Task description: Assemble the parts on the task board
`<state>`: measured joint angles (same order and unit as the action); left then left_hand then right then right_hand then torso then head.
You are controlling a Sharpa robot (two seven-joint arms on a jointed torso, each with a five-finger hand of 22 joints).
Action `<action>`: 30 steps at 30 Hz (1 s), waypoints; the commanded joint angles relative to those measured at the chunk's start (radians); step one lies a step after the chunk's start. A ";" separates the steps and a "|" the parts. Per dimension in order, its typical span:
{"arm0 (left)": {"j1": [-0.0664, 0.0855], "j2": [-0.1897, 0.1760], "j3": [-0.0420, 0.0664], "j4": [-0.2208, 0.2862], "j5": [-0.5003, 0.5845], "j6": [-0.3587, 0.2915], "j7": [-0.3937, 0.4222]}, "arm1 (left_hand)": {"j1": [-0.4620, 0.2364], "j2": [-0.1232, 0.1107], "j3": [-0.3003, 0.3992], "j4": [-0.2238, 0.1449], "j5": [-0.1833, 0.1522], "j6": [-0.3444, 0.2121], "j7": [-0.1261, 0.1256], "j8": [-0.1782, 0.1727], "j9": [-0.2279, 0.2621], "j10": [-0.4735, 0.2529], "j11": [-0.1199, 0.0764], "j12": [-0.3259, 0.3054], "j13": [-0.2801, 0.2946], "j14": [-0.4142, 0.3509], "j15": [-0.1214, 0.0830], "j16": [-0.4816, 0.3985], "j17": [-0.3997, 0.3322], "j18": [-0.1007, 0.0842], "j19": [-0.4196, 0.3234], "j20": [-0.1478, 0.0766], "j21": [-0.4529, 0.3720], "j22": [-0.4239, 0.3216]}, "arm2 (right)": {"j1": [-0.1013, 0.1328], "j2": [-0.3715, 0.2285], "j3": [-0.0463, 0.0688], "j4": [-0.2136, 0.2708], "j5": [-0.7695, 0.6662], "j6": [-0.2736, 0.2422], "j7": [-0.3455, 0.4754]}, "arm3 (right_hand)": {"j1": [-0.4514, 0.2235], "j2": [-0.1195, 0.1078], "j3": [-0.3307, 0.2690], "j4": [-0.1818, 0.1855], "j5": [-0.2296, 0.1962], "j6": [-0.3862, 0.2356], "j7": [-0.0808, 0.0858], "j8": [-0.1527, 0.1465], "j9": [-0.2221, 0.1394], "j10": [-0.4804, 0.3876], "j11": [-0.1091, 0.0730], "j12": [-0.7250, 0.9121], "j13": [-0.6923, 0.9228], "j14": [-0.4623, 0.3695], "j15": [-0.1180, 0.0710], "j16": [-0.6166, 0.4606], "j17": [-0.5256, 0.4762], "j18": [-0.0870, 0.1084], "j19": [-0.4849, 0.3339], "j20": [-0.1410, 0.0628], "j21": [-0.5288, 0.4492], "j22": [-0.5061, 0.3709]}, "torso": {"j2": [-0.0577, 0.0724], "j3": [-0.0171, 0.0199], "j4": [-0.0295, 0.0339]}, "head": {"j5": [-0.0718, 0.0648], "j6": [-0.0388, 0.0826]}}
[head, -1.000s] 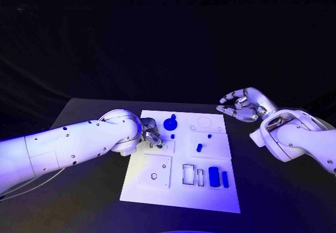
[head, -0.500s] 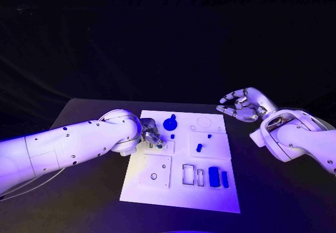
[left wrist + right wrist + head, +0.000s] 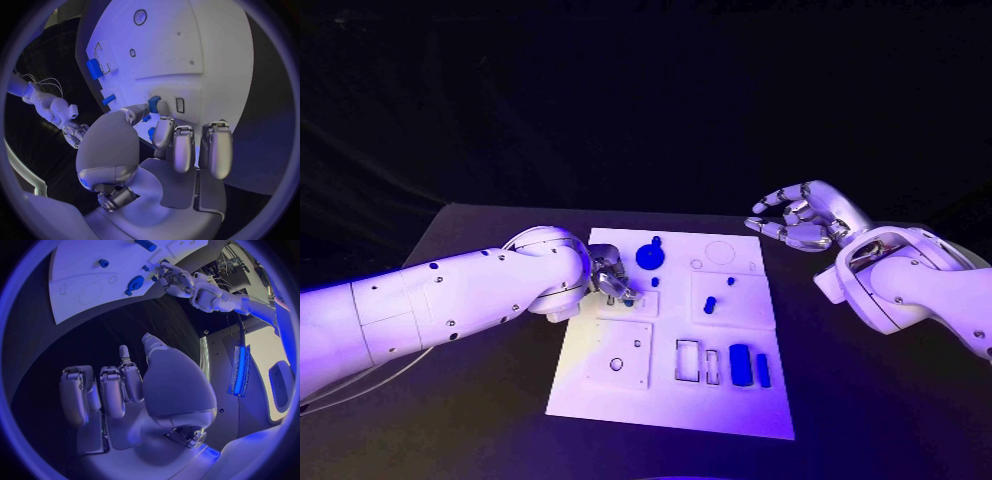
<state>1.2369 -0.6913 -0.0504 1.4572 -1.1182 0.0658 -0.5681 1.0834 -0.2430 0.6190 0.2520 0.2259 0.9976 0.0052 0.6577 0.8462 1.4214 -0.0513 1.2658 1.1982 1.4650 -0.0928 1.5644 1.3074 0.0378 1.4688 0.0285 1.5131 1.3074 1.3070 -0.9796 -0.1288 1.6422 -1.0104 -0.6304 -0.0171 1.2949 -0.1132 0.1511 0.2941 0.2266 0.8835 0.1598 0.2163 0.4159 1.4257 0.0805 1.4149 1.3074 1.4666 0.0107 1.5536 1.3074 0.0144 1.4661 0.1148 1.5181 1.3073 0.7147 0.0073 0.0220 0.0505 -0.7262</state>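
Very little differs across the second. The left hand (image 3: pixel 612 280) sits at the same spot over the task board's (image 3: pixel 675 395) left edge, pinching a small blue part (image 3: pixel 154 104) between thumb and finger. The right hand (image 3: pixel 795 220) still hangs beyond the board's far right corner, fingers slightly curled.

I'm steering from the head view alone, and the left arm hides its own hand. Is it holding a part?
Observer: Yes. The left wrist view shows the left hand pinching a small blue part between its thumb and a finger.
Operator: Where on the board?
Observer: Right beside a small rectangular slot in the task board.
Operator: And the right hand?
Observer: In the right wrist view, the right hand holds nothing, above the bare table.
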 commanded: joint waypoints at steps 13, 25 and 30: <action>-0.003 0.001 0.001 0.002 0.010 -0.007 -0.001 | -0.048 0.022 -0.153 0.042 0.001 0.002 0.010 -0.014 0.011 -0.004 0.001 -0.004 -0.005 0.106 -0.007 0.006 0.263 -0.008 0.018 -0.009 0.000 0.142 | -0.001 0.000 0.000 0.000 -0.004 -0.002 0.006 | -0.014 -0.004 -0.009 -0.001 -0.005 0.005 -0.002 0.005 0.001 -0.005 -0.004 -0.006 0.101 0.088 -0.006 -0.007 0.197 0.002 0.066 -0.003 -0.007 0.224 | 0.001 -0.0004 -0.0002 | -0.003 0.003; -0.003 -0.009 0.006 0.011 0.022 -0.029 0.000 | -0.063 0.031 -0.188 0.042 0.002 -0.004 0.012 -0.014 0.016 -0.011 0.002 -0.013 -0.017 0.106 -0.006 0.006 0.263 -0.007 0.016 -0.011 -0.002 0.139 | -0.002 -0.001 0.000 -0.001 -0.004 -0.005 0.005 | -0.016 -0.004 -0.010 -0.001 -0.006 0.005 -0.002 0.005 0.001 -0.005 -0.004 -0.006 0.101 0.088 -0.006 -0.007 0.196 0.002 0.066 -0.003 -0.007 0.224 | 0.000 -0.0005 0.0004 | -0.004 0.004; -0.003 -0.016 0.018 0.021 0.048 -0.043 0.005 | -0.048 0.037 -0.227 0.041 0.006 -0.034 0.020 -0.020 0.022 -0.047 0.009 -0.061 -0.073 0.106 -0.001 0.006 0.263 -0.001 -0.002 -0.011 -0.015 0.114 | -0.002 -0.002 0.000 -0.001 -0.004 -0.007 0.005 | -0.018 -0.003 -0.011 -0.001 -0.006 0.005 -0.002 0.005 0.001 -0.005 -0.004 -0.006 0.101 0.088 -0.006 -0.007 0.196 0.003 0.065 -0.003 -0.008 0.223 | 0.000 -0.0006 -0.0001 | -0.006 0.006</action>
<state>1.2339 -0.7068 -0.0333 1.4740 -1.0992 0.0419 -0.5693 1.0327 -0.2121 0.3942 0.2936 0.2267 0.9676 0.0265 0.6408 0.8678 1.3789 -0.0388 1.2072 1.1277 1.4650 -0.0927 1.5644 1.3074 0.0378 1.4650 0.0249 1.5044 1.3073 1.3056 -0.9809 -0.1288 1.6408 -1.0103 -0.6339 -0.0173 1.2869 -0.1131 0.1448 0.2950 0.2266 0.8835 0.1598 0.2163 0.4159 1.4257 0.0806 1.4149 1.3073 1.4666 0.0107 1.5536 1.3081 0.0144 1.4661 0.1148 1.5141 1.3078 0.7151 0.0070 0.0222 0.0453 -0.7217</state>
